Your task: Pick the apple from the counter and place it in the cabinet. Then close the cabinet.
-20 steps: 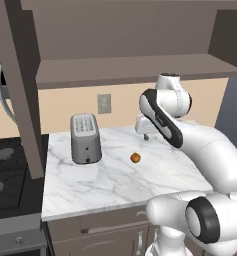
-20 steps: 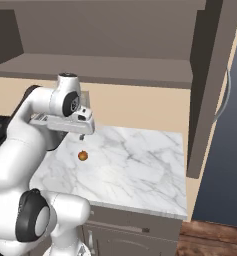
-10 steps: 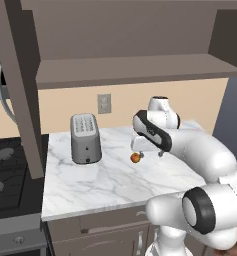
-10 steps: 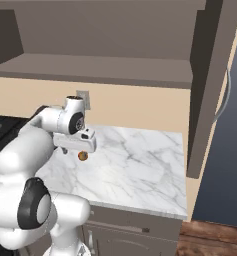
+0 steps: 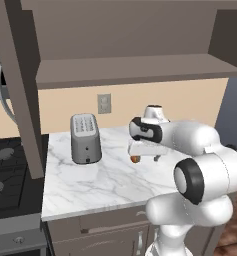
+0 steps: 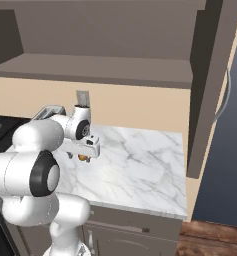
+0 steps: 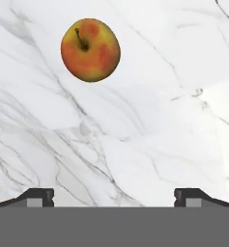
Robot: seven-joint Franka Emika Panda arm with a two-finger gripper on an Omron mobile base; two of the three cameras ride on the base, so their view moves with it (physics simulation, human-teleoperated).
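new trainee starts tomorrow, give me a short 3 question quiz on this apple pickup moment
1. True or false: the gripper is shut on the apple.
2. What stands on the counter left of the apple in the left base view? A) toaster B) kettle C) bowl
3. Fill in: the cabinet door is ___.

Key:
1. False; the fingertips are spread wide and the apple lies apart from them on the marble.
2. A, the toaster.
3. Open.

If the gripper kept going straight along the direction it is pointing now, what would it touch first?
Most likely the bare counter: the open gripper points down at marble, while the apple lies off to one side of that line.
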